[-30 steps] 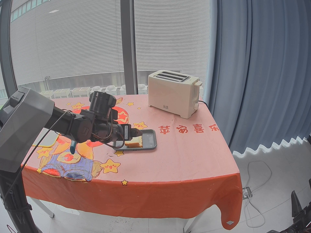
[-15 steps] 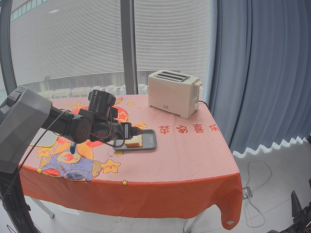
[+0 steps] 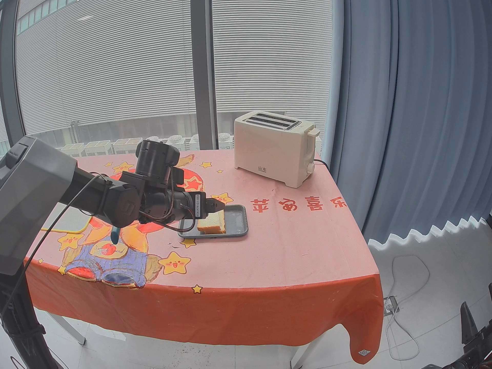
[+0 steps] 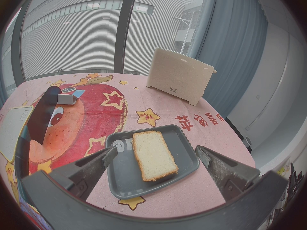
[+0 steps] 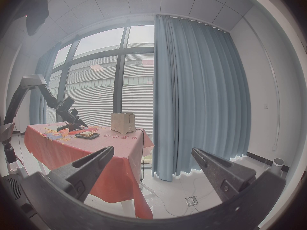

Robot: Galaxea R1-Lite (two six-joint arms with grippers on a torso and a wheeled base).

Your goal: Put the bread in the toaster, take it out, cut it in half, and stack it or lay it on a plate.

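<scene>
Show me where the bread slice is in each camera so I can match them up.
Head view: bread lies in the grey tray.
Left wrist view: bread lies flat in the tray, close up.
Right wrist view: bread is small and distant, in the same tray.
Shared landmark: the cream toaster.

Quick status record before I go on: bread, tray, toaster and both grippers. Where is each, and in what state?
bread: one uncut slice, lying flat in the tray
tray: grey, on the table
toaster: upright at the table's far right, slots look empty
left gripper: open, at the tray, not gripping the bread
right gripper: open, empty, well away from the table
</scene>
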